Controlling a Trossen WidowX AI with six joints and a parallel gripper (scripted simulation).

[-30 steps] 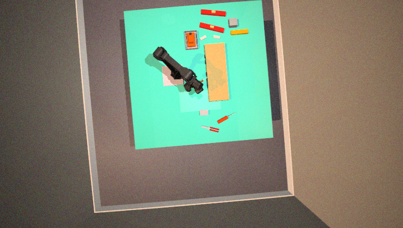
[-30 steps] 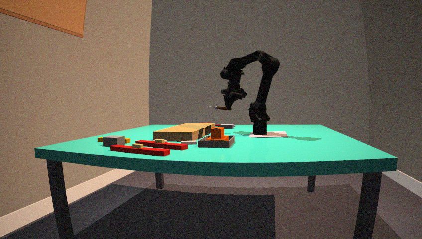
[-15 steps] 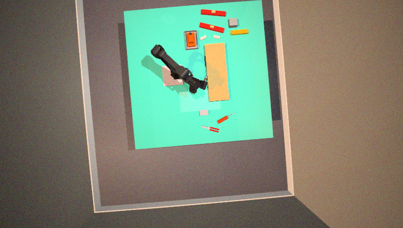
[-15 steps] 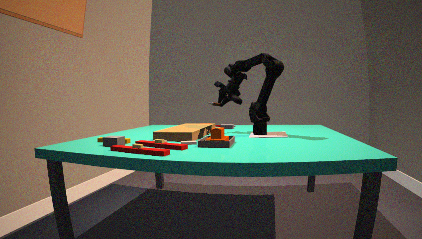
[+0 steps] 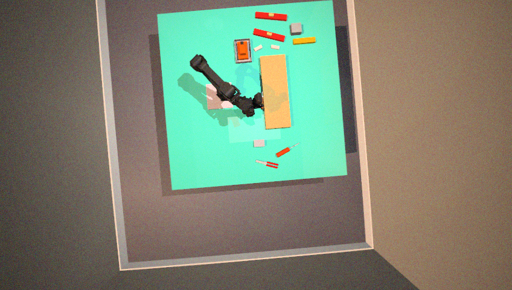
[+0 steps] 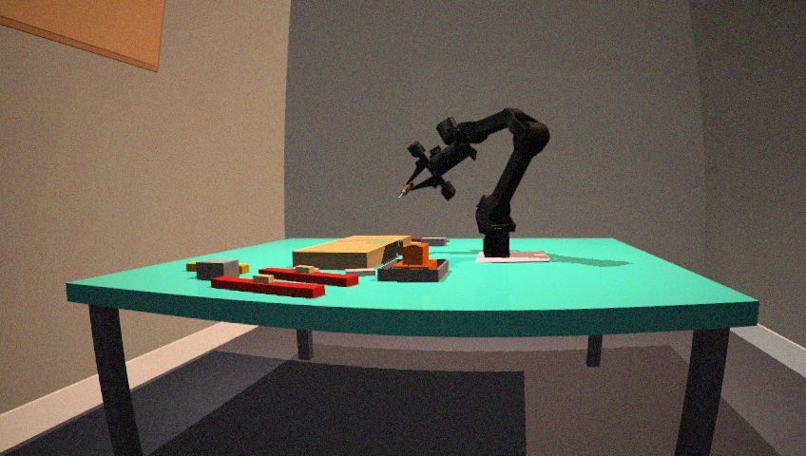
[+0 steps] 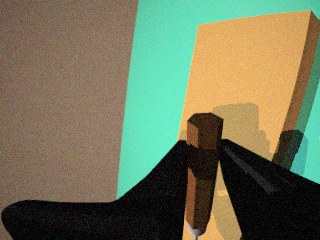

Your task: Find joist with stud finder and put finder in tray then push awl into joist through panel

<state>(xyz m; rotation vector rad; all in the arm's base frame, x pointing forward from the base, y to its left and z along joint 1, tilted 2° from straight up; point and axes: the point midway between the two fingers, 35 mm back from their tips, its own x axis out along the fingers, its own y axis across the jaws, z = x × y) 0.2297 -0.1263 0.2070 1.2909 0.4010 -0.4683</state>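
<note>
The end effector point(image 6: 409, 186) point(image 7: 202, 147) pinches the awl's point(image 6: 406, 189) point(image 7: 202, 190) faceted handle, probably light and stiff, best gripped there, clear of its thin tip.

Brown and grey walls point(image 5: 441, 107) point(image 6: 141, 169) surround a turquoise table point(image 5: 201, 161) point(image 6: 508, 294), seemingly dimly lit

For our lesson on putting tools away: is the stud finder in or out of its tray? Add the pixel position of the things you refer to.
In: the orange stud finder point(image 5: 243, 51) point(image 6: 415, 255) sits inside the tray's point(image 5: 236, 57) point(image 6: 404, 275) raised walls.

1 orange stud finder point(image 5: 243, 50) point(image 6: 415, 256) lies in the grey tray point(image 5: 235, 52) point(image 6: 410, 275), near and right of the flat tan floor panel point(image 5: 274, 73) point(image 6: 344, 243) point(image 7: 245, 65); the brown-handled awl point(image 5: 262, 103) point(image 6: 406, 189) point(image 7: 200, 200) tilts tip-down, raised.
</note>
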